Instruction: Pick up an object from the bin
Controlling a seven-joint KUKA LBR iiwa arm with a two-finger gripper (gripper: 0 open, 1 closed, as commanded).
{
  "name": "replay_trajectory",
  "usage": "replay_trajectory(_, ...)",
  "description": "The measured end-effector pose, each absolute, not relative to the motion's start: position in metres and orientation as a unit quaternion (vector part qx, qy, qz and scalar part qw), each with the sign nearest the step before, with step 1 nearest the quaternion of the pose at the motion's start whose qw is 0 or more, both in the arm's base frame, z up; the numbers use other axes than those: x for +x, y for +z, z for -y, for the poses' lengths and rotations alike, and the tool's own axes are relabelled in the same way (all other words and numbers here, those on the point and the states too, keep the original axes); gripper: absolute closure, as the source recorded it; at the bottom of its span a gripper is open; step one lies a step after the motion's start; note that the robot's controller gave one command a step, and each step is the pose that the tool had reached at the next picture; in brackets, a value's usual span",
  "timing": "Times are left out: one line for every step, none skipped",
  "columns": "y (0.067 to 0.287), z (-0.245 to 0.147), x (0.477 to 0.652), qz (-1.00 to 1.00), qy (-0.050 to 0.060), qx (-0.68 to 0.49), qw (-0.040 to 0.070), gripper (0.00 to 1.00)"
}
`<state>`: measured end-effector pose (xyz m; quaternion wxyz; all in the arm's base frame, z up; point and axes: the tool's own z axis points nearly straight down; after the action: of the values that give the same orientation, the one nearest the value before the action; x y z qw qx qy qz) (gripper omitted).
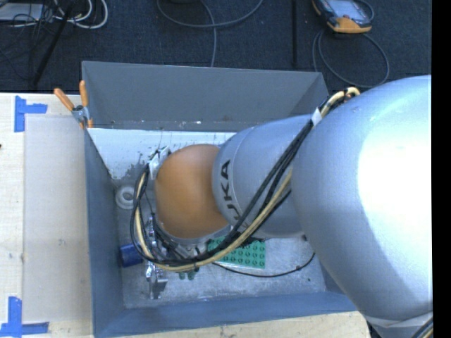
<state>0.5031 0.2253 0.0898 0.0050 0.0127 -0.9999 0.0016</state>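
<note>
The gripper (156, 279) sits low in the near-left of the bin (204, 104); whether it is open cannot be told. A small blue block (129, 254) lies just left of it, slightly farther back, and a green studded plate (246, 255) lies to its right.

A green studded plate (246, 254) lies flat on the floor of the bin (106, 301), near the middle of its front wall. A small blue piece (129, 255) sits by the left wall, and a grey ring (125, 196) lies further back along that wall. Beyond the back wall, on the dark floor (268, 48), thin cables (211, 16) loop between two orange-edged devices (343, 13), with a tangle of leads (81, 5) at the far left.
</note>
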Motion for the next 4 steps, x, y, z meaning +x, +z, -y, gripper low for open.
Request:
replay_trajectory(0.095, -0.225, 0.507, 1.0, 0.0, 0.009, 0.001, 1.0)
replay_trajectory(0.235, -0.198, 0.533, 0.98, 0.0, 0.197, -0.003, 1.0)
replay_trajectory(0.232, -0.197, 0.532, 0.981, 0.0, 0.195, 0.0, 0.0)
replay_trajectory(0.092, -0.205, 0.513, 0.938, 0.001, 0.347, -0.008, 0.0)
